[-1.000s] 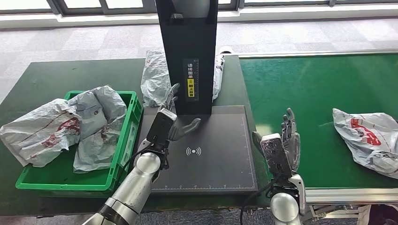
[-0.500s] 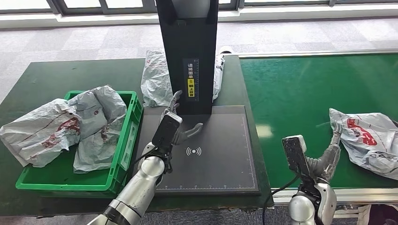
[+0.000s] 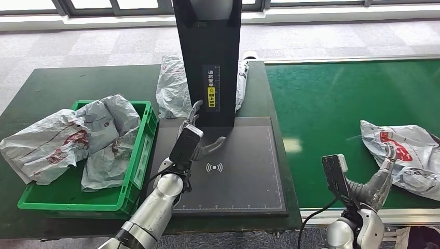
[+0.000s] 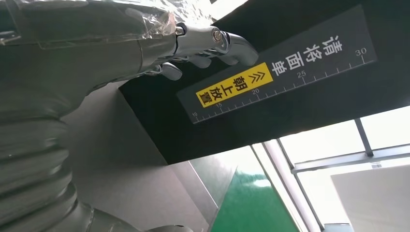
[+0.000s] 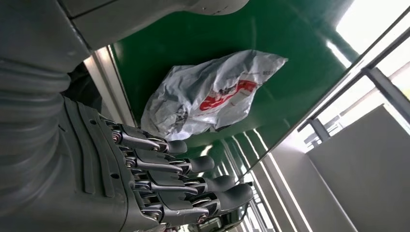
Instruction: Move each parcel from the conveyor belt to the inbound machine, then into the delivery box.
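Parcel (image 3: 407, 155) lies on the green conveyor belt (image 3: 332, 104), just beside the right hand (image 3: 381, 174), whose fingers are spread and empty. Left hand (image 3: 200, 137) hovers over the inbound machine (image 3: 233, 171), fingers apart, near its black post (image 3: 207, 57).

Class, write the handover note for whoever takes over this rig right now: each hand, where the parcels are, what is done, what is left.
Left hand: open, holding nothing, hovering over the inbound machine's scan pad.
Right hand: open, holding nothing, at the near edge of the parcel on the conveyor belt; contact unclear.
Done: several grey parcels lie in the green delivery box.
Another parcel lies behind the machine's post.
Left: grasp the belt parcel, scan it, box it.
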`<state>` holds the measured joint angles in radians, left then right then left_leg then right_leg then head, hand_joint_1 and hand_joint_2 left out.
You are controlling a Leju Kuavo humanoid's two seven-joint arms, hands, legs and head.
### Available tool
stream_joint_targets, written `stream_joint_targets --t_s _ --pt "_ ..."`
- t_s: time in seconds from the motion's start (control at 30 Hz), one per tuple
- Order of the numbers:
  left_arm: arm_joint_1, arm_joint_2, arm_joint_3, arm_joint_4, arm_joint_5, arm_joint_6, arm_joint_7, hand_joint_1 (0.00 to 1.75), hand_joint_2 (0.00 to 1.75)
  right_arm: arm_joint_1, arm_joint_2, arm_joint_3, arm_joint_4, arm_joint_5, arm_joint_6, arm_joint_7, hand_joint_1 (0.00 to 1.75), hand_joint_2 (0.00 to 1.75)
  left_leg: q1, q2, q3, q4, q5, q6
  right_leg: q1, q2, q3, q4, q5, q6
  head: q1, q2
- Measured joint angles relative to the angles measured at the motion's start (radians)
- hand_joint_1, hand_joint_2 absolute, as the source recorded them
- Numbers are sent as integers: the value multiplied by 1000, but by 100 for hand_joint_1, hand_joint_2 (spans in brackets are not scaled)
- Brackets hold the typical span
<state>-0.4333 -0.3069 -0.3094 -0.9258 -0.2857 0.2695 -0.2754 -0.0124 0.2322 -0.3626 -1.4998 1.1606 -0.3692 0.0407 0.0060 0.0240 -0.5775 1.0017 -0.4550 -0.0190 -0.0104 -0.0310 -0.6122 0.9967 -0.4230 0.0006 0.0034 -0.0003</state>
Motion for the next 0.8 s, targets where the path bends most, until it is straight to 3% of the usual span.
stream_joint_targets --t_s 0.17,0.37,0.53,0.8 --pt "35 14 0 -27 -17 35 -4 0 175 -5 -45 -70 95 187 -52 49 0 175 0 0 -1 0 -1 1 -1 0 0 0 0 0 0 0" --pt "109 49 1 -87 -9 64 -25 0 175 -62 -129 -101 273 364 -57 176 0 175 0 1 -1 0 -1 2 -1 0 0 0 -1 1 0 0" --pt "171 78 1 -165 -18 90 -40 0 175 -147 -220 -100 492 392 -103 237 0 175 0 0 -1 0 -1 2 -1 0 0 0 0 1 0 0" --pt "229 107 -2 -251 -22 84 -27 0 175 -250 -301 -59 735 392 -118 315 0 175 0 0 -1 0 -1 2 -1 0 0 0 0 1 0 0"
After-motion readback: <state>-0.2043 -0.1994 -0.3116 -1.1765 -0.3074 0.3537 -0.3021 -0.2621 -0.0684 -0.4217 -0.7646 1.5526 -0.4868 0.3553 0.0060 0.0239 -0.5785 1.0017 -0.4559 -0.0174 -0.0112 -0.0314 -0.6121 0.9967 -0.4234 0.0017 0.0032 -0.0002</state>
